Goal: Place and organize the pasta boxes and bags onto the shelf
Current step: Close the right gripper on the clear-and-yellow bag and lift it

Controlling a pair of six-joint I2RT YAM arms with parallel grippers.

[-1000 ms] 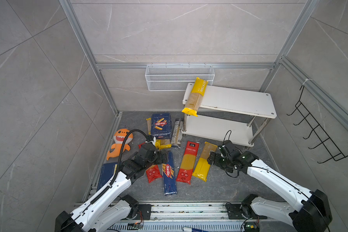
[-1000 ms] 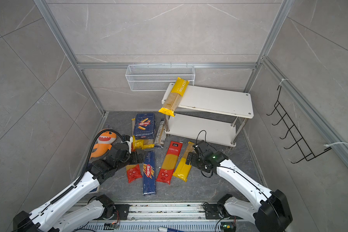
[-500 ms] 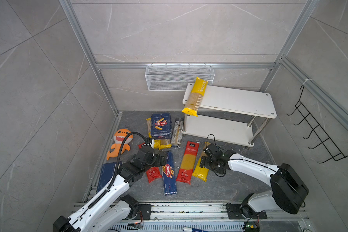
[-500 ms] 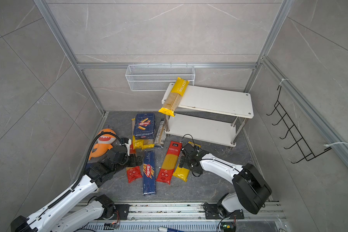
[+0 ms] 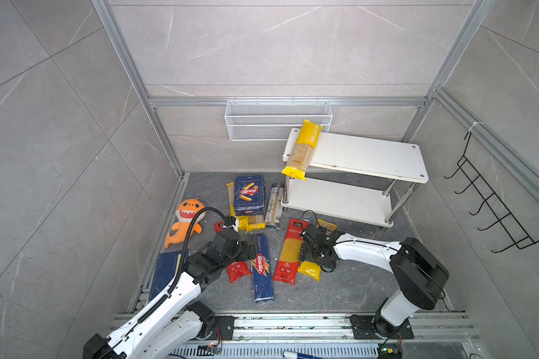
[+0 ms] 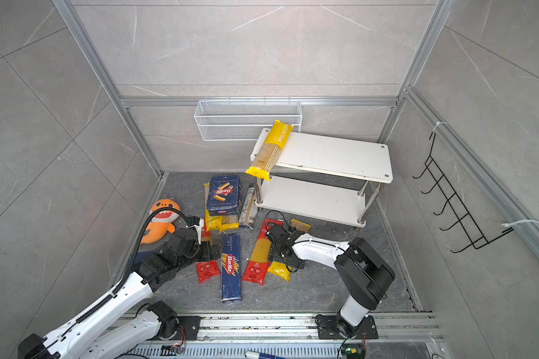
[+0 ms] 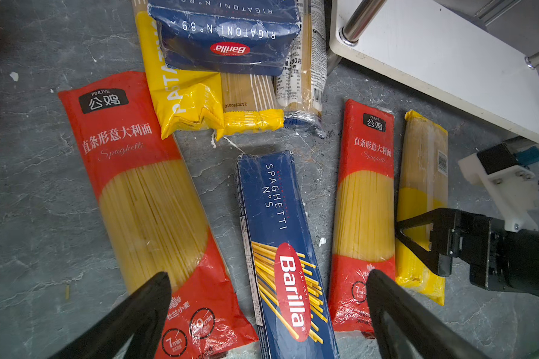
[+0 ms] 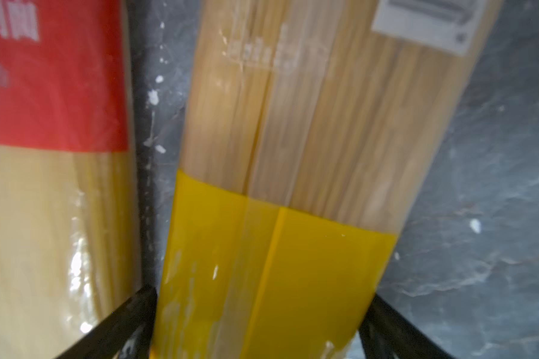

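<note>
Right wrist view: right gripper (image 8: 260, 292) spread astride yellow-ended bag (image 8: 293, 124); left wrist view: left gripper (image 7: 268, 273) spread over narrow Barilla box (image 7: 274, 211).

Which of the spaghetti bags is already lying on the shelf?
The yellow bag across the left end of the shelf's top board, one end overhanging its front edge. The rest lie on the floor.
</note>
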